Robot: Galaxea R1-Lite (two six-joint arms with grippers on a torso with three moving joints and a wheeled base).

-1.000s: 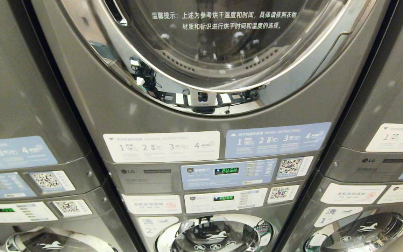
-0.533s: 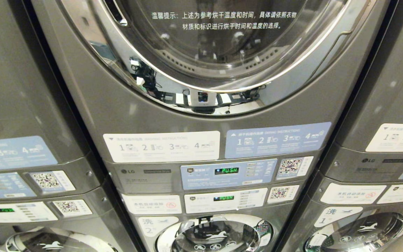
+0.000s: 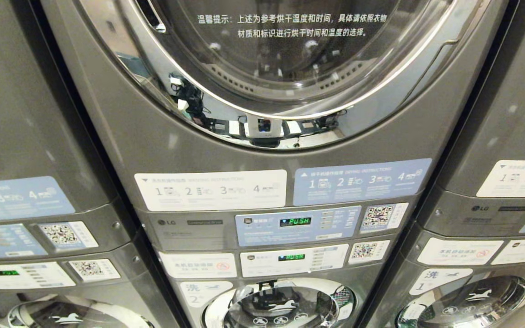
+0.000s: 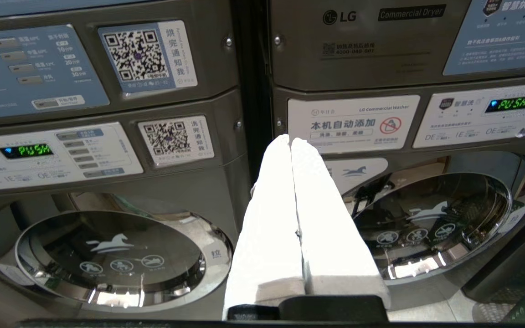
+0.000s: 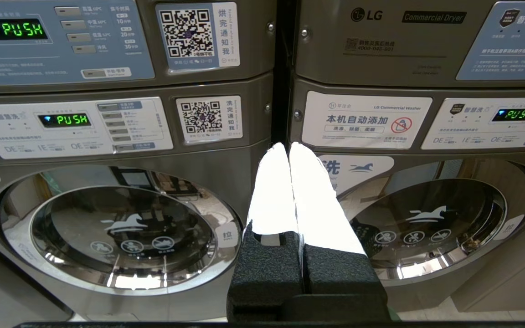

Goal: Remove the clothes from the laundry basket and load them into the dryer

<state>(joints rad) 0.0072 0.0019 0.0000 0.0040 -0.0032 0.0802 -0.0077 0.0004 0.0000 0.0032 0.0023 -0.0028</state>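
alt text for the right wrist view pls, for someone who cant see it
The right claw, white fingers pressed shut and holding nothing, points at the dark seam between two stacked grey LG laundry machines. Round washer doors sit low on either side, and green PUSH displays glow on the control panels above.

The dryer door (image 3: 285, 59) runs off the head view's top edge; small print on the instruction labels (image 3: 211, 190) is unreadable.

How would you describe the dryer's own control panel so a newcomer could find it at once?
Start at the middle machine's big chrome-ringed dryer door. Below it, under the instruction stickers, sits the dryer control panel. It is blue, unlike the white washer panel directly beneath.
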